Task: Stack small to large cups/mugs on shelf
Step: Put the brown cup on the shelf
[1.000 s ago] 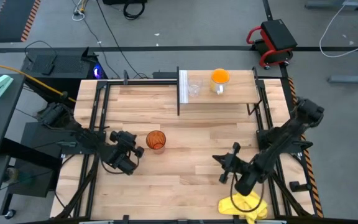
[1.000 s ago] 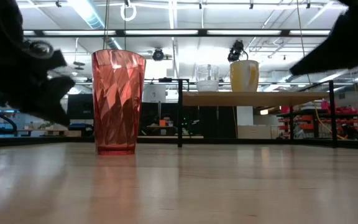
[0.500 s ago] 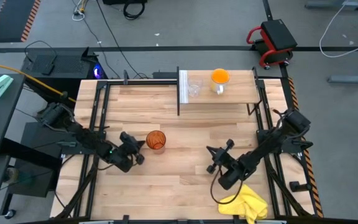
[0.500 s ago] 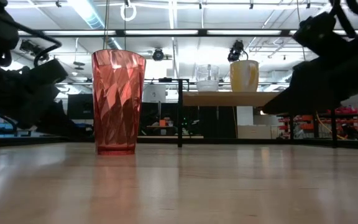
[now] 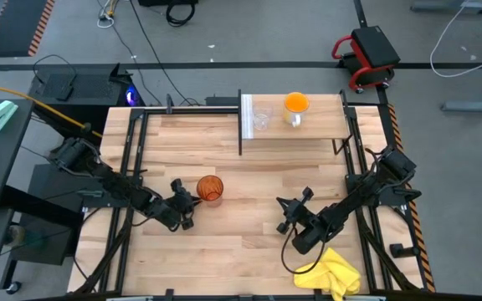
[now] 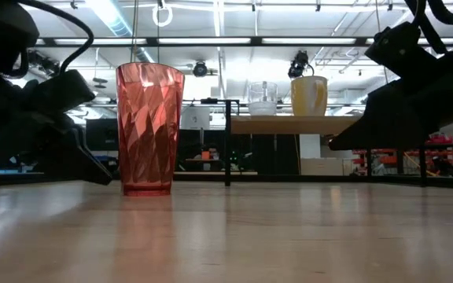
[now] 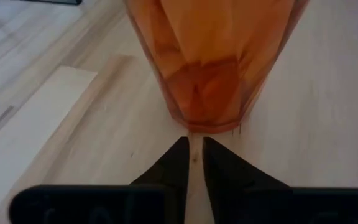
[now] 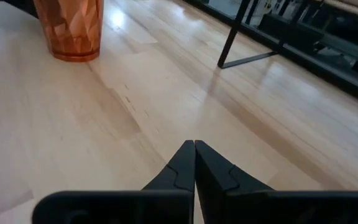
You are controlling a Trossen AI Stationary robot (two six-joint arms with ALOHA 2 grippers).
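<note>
High view: the tall faceted translucent amber-orange tumbler stands upright on the light butcher-block wooden tabletop, well apart from the raised light-wood shelf with a white end panel. On the shelf sit the small clear glass cup and, just beside it, the orange mug with a pale handle. The left gripper lies low, just beside the tumbler. The right gripper waits over bare wood, near the crumpled yellow cloth.

Low view: the tumbler is tall and narrow-footed, widening upward. Risk, as I judge it: a sideways nudge low on the wall tips or skates it across the smooth wood. The cup and mug sit close together, so a careless placement could knock one off the shelf.

Left wrist view: the fingertips are pressed nearly together with only a slit between them, right at the tumbler's glossy base. Pressed together like this they cannot straddle it; advancing would just push it.

Right wrist view: the right fingers are pressed together, holding nothing; the tumbler is well apart.
</note>
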